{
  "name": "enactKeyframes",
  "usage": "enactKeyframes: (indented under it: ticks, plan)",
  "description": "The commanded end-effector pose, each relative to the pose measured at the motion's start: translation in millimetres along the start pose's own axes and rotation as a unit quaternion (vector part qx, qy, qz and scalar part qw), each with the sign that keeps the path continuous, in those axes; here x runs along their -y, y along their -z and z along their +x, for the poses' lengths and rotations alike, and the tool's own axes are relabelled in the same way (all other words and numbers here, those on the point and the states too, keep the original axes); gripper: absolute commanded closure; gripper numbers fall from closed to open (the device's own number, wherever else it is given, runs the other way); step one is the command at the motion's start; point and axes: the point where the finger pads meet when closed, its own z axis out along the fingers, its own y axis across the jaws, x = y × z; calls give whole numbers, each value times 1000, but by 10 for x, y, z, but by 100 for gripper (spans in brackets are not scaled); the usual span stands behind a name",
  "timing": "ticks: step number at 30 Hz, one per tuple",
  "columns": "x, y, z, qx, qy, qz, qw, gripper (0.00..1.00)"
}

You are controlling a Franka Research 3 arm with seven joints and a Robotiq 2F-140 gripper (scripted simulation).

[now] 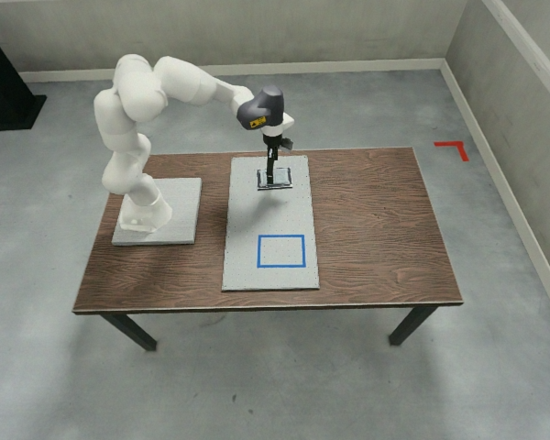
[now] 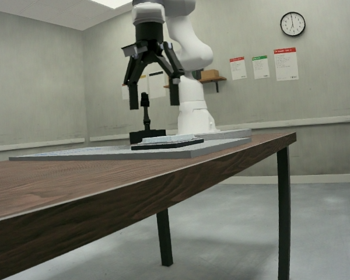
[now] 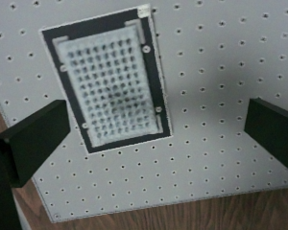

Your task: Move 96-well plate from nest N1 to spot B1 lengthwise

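The robot's gripper (image 2: 152, 97) hangs above the bench with its two black fingers spread as wide as they go, and there is nothing between them. The 96-well plate (image 3: 110, 91) sits flat in the black plate nest (image 3: 156, 86) on the gray holed board (image 1: 270, 217). From the table's middle, the nest is at about 12 o'clock and the blue taped outline (image 1: 280, 250) is between 5 and 6 o'clock, well apart from the nest. In the wrist view the plate is off to the upper left, at about 11 o'clock, and it looks a bit tilted next to the line between the fingers. So I think the job now is to line up before going down. The gripper should slide over until the plate is right in the middle between the fingers. It should also turn a little, so the fingers face two opposite sides of the plate squarely. Then it can go straight down, slowly, with the fingers passing outside the plate and not bumping the nest corners. It should squeeze gently, low on the plate's sides.
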Motion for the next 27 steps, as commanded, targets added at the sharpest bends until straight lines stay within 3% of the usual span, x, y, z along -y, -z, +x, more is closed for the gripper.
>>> enactKeyframes:
  ticks: [1,7,27]
  plan:
    - [198,-23,29,-10,63,13,998,0]
    - [383,-67,-2,-13,96,21,995,0]
    - [418,-76,-8,-14,103,22,994,0]
